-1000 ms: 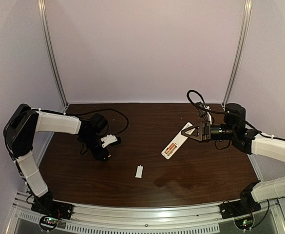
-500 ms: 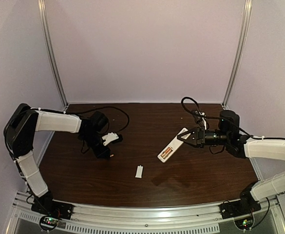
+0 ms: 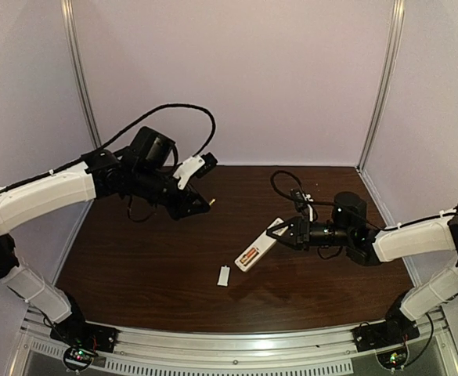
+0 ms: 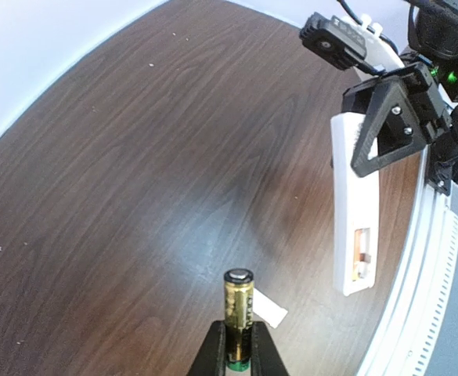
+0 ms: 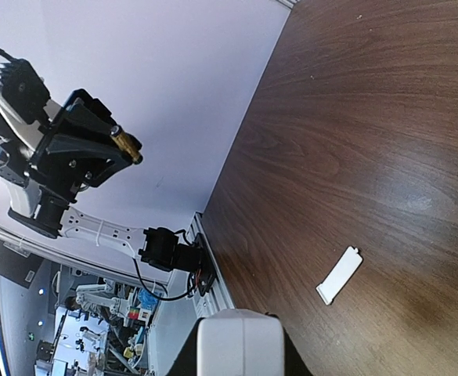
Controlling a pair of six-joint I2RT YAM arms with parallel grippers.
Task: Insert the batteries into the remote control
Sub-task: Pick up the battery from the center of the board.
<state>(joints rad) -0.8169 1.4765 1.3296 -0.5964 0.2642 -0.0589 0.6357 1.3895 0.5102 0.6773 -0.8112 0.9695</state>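
From above, the left claw point(image 3: 200, 201) hangs off the tabletop point(image 3: 135, 258), pinched tight on a battery point(image 3: 210, 202) whose gold tip pokes out past its fingertips. To that claw's right and lower, well apart, the right claw point(image 3: 280, 229) is clamped on one end of the remote point(image 3: 256, 247). It holds the remote slanted and apparently lifted, with the free end reaching toward the left claw's side. A loose cover plate point(image 3: 224, 275) lies flat on the tabletop just beyond the remote's free end, touching neither claw.

From the left wrist, the battery point(image 4: 238, 301) stands straight out between the narrow fingers. Ahead of them and to the right is the remote point(image 4: 352, 196), with its open bay point(image 4: 362, 252) at the end away from the right claw point(image 4: 385, 117). An orange strip shows inside the bay. It may be a battery already seated, but it is too small to be sure. The cover plate point(image 4: 269, 312) sits just past the battery's tip, down on the tabletop.

From the right wrist, the remote's white end point(image 5: 239, 337) fills the gap between the fingers. The left claw point(image 5: 95, 149) shows up and to the left, battery point(image 5: 124, 145) pointing this way.

The step in hand looks like bringing this battery to the bay. The next move calls for closing the gap, laying the battery parallel to the slot with the correct end leading, and pressing it in. Meanwhile the right claw must hold the remote firm against the push.
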